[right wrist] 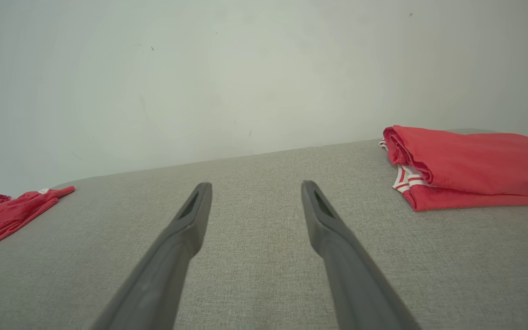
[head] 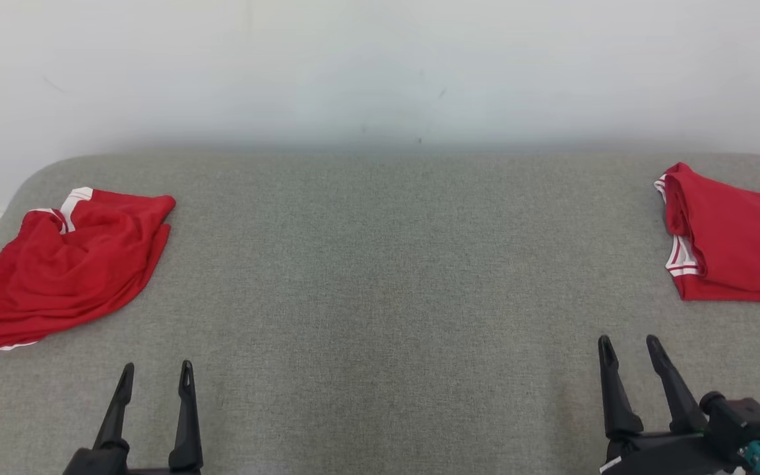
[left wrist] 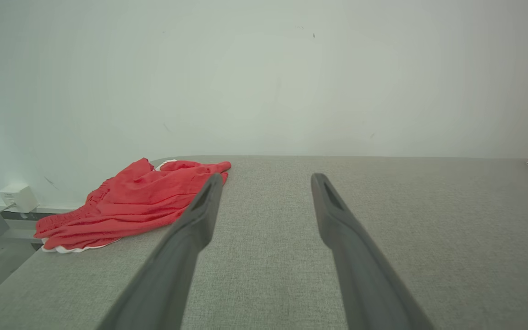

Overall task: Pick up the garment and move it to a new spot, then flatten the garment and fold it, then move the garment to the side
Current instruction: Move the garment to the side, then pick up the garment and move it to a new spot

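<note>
The crumpled red garment [head: 63,264] lies at the far left of the grey surface [head: 380,264], well apart from both arms; it sits ahead of the left end effector [head: 158,365] and off to its left, with its long axis slanting from the near left edge toward the far middle; the left arm is plainly the nearer one, so the pick-up most likely falls to it, with a reach forward and leftward. A folded red garment [head: 736,244] rests at the far right, ahead and to the right of the right end effector [head: 629,340]; it looks already dealt with. Both arms sit low at the near edge, fingers pointing away from the robot across the surface; the right pair leans slightly leftward; both end effectors are released, fingers spread, grasping nothing.
</note>
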Robot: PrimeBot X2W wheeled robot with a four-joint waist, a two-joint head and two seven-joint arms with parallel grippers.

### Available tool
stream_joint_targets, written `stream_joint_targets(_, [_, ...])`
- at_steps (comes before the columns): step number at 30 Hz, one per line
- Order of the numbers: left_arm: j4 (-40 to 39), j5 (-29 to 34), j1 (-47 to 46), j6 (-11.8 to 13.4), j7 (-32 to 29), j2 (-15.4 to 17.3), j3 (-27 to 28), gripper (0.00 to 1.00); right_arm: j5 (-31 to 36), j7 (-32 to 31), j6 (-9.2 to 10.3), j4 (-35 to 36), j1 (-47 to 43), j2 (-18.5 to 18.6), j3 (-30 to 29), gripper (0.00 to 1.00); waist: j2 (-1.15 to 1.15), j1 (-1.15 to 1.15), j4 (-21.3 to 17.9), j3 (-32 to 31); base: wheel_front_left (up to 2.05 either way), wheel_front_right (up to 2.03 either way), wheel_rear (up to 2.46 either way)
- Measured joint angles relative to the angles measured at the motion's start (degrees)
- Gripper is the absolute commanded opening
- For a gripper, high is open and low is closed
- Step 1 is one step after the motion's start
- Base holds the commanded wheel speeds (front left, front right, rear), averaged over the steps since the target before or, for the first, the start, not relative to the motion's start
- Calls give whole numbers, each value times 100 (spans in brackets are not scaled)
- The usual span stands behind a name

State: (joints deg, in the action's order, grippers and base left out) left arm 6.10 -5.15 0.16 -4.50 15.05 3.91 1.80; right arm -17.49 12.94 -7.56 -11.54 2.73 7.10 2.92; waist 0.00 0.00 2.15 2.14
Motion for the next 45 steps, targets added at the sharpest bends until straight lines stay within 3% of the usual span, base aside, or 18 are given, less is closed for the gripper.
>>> stream_joint_targets(23, [-60, -153, 324, -256, 0, 66, -88, 100, 136, -85, 0, 187, -413, -227, -172, 100, 0, 0, 21, -281, 0, 0, 0])
stream_joint_targets(45, [-79, -427, 305, -291, 0, 297, -361, 100, 135, -120, 0, 167, -438, -225, -132, 100, 1, 1, 52, -337, 0, 0, 0])
